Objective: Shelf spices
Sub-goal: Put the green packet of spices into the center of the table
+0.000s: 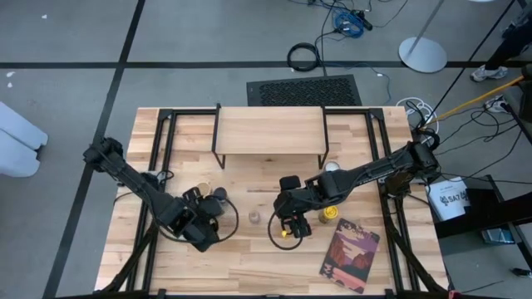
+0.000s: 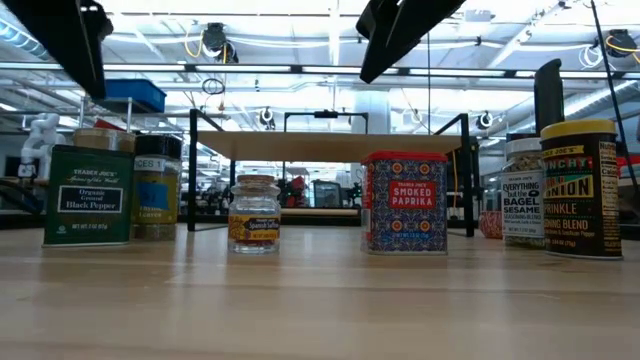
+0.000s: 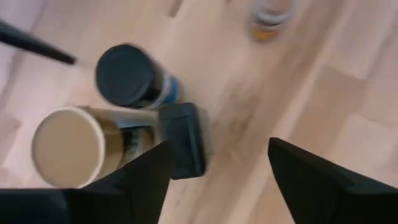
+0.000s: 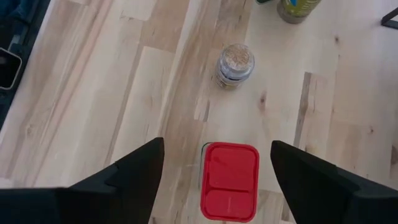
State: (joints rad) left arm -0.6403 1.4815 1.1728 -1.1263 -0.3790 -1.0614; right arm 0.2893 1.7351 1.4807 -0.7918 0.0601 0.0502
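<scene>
Paprika tin (image 4: pixel 229 181) between open right jaws

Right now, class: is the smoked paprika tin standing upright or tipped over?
Upright. In the low view the smoked paprika tin stands on its base on the table, label level; the right wrist view shows its red lid facing up.

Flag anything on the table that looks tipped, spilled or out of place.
Nothing stands out. The black pepper tin, small saffron jar, smoked paprika tin and the other jars stand upright on the table, nothing spilled. The shelf top is bare.
</scene>
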